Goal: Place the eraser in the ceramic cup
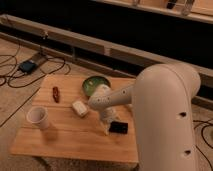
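Eraser [120, 128] lies flat near the table's [75, 140] right front edge. Gripper [108, 125] stands just at its 9 o'clock, fingers spread wide. Ceramic cup [38, 117] sits upright well apart, also at 9 o'clock, by the left edge, with open wood between.

Wooden table [65, 141] on beige floor [12, 125] (cables [50, 66] trailing)

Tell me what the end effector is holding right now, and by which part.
Nothing, it seems: the end effector hangs open just above the table, beside the black eraser, which lies flat there.
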Available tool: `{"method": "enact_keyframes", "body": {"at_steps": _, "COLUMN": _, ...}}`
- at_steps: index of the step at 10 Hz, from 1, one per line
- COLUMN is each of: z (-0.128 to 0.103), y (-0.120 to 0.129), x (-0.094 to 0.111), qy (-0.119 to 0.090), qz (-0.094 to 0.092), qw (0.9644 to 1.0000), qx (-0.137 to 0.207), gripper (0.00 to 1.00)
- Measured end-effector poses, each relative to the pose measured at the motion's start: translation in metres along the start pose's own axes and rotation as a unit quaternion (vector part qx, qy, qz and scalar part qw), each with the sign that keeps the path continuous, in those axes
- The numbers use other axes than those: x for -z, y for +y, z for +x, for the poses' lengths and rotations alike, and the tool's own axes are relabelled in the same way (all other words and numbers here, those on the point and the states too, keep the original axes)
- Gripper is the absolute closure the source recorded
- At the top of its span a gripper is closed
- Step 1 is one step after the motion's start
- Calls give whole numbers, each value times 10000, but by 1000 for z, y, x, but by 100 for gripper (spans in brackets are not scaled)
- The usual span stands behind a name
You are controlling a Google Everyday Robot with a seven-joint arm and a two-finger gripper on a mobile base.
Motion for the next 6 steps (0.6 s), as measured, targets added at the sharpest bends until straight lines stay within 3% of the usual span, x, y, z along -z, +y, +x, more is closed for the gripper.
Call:
{"method": "enact_keyframes", "body": {"at_steps": 5, "z": -1, "y": -3, "x": 0, "qy": 85, "qz": 22, "qw": 9998, "qx": -160, "gripper": 82}}
{"method": "enact_keyframes", "body": {"at_steps": 6, "z": -1, "y": -2, "x": 3, "qy": 68, "qz": -15, "qw": 9998, "qx": -208, "gripper": 86}}
